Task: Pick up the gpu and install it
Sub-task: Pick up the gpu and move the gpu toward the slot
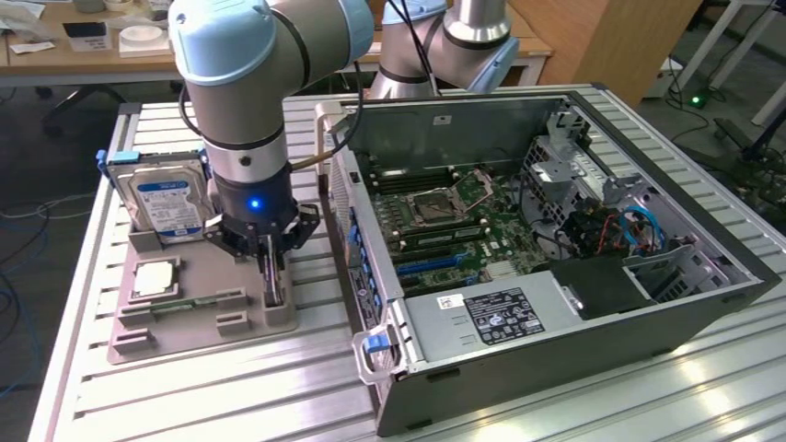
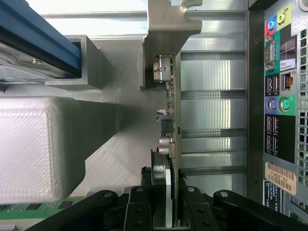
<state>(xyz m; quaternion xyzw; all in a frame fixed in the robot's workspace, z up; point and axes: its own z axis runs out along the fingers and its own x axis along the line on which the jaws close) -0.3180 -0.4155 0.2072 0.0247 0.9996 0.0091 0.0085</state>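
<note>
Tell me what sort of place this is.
Probably a robotics lab set up for PC assembly: an open computer case on a slatted metal table, a robot arm over a parts tray with a hard drive, desks behind.

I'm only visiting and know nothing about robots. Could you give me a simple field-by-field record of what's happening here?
gripper: shut on the gpu
gpu position: standing on edge in the gray holder
holder location: beside the computer case
also on holder: hard drive, CPU chip
computer case: open, motherboard exposed
task progress: gpu gripped, not yet in the case
</note>
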